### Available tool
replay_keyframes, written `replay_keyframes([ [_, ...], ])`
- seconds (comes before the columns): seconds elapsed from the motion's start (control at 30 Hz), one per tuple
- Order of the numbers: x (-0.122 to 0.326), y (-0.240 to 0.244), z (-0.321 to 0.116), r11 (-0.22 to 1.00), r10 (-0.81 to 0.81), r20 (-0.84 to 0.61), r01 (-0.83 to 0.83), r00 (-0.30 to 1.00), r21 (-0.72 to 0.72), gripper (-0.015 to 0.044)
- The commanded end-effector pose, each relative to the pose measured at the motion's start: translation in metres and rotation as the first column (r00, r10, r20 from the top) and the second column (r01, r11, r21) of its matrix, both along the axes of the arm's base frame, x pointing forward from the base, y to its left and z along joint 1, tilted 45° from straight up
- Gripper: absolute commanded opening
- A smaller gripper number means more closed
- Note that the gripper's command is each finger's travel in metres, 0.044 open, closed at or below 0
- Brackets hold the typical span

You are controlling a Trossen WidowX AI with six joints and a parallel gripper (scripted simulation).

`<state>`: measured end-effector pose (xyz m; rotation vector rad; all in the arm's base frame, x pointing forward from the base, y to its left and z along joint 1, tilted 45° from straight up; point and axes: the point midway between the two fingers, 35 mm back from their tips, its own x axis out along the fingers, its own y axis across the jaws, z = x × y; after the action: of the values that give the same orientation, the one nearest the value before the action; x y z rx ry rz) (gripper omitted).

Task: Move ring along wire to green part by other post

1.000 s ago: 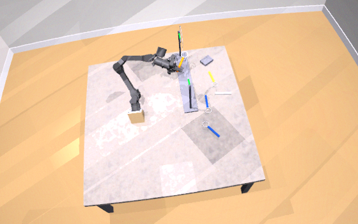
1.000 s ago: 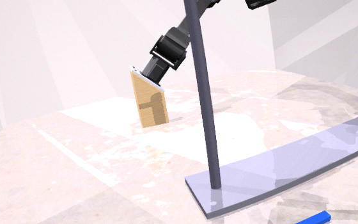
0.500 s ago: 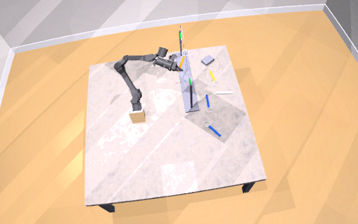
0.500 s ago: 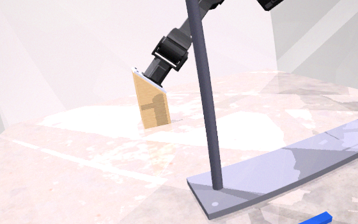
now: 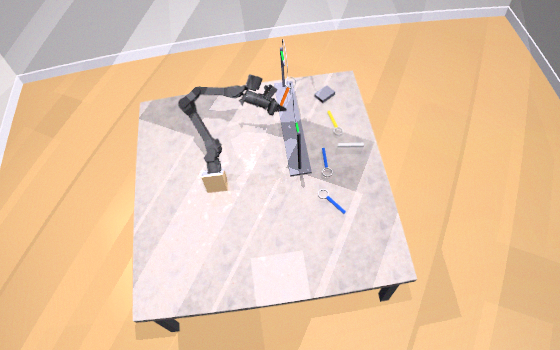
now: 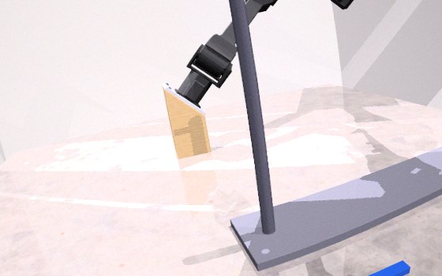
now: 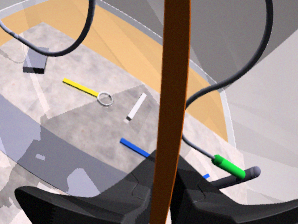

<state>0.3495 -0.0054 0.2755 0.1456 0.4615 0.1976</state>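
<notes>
My gripper [image 5: 283,107] [image 7: 164,156] is shut on the orange handle [image 5: 284,97] [image 7: 176,75], on the arm's side of the wire. The ring [image 5: 295,80] is at the handle's upper end, beside the wire's grey stretch between the posts; whether the wire passes through it is too small to tell. The ring is out of the wrist view. One green part [image 5: 282,56] is at the far post [image 5: 283,75]. The other green part [image 5: 297,127] [image 7: 229,166] is at the near post [image 5: 299,152] [image 6: 256,130]. The grey wire [image 7: 240,78] curves behind the handle in the wrist view.
The posts stand on a long grey base [image 5: 305,162] [image 6: 323,209]. Beyond it lie a grey block [image 5: 325,93] [image 7: 35,61], a yellow-handled ring [image 5: 332,119] [image 7: 80,87], a white bar [image 5: 351,145] [image 7: 136,106] and two blue-handled rings [image 5: 325,157] [image 5: 336,205].
</notes>
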Motion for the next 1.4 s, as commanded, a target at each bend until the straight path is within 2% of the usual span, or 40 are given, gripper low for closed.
replay_keyframes([
  [0.0, -0.001, 0.006, -0.002, 0.995, 0.006, -0.009, -0.005, 1.000, 0.096, -0.0150],
  [0.67, -0.002, 0.028, 0.007, 0.881, 0.026, -0.018, -0.014, 1.000, 0.473, -0.0150],
  [1.37, -0.004, 0.045, 0.026, 0.603, 0.048, -0.018, -0.015, 0.999, 0.797, -0.0150],
])
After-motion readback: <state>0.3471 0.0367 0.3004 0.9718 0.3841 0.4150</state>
